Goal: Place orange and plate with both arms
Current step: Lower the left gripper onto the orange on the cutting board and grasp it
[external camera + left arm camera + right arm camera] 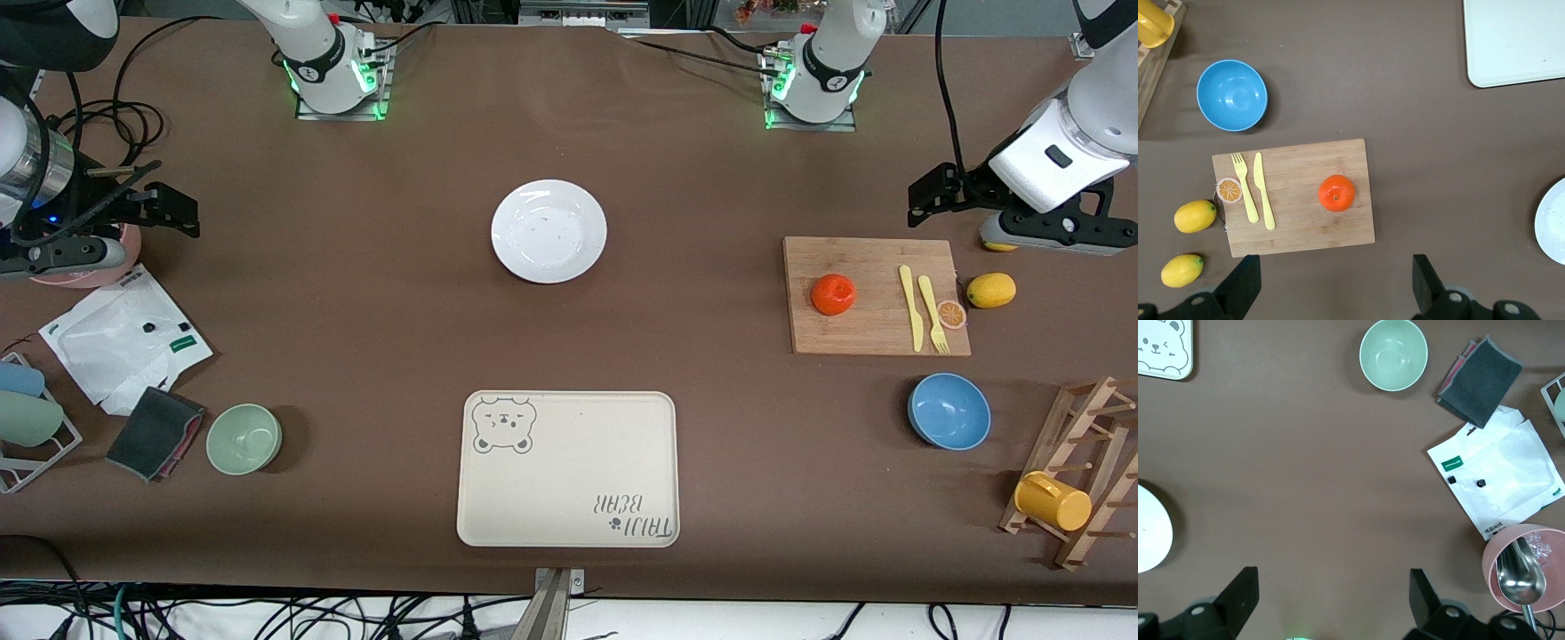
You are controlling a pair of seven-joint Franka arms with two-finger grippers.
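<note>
The orange (833, 294) (1337, 193) sits on a wooden cutting board (876, 267) toward the left arm's end of the table. The white plate (548, 231) lies empty at mid-table, and its rim shows in the left wrist view (1553, 223) and the right wrist view (1148, 530). My left gripper (929, 197) (1335, 267) hangs open over bare table beside the board, holding nothing. My right gripper (178, 212) (1333, 580) hangs open over bare table at the right arm's end, also holding nothing.
A yellow knife (909, 307), a fork (932, 313) and an orange slice (951, 314) lie on the board, with lemons (990, 290) beside it. Nearer the camera are a blue bowl (949, 411), a bear-print tray (569, 471), a green bowl (244, 438), a cup rack (1080, 480) and a white packet (120, 342). A pink cup (1525, 567) holds a spoon.
</note>
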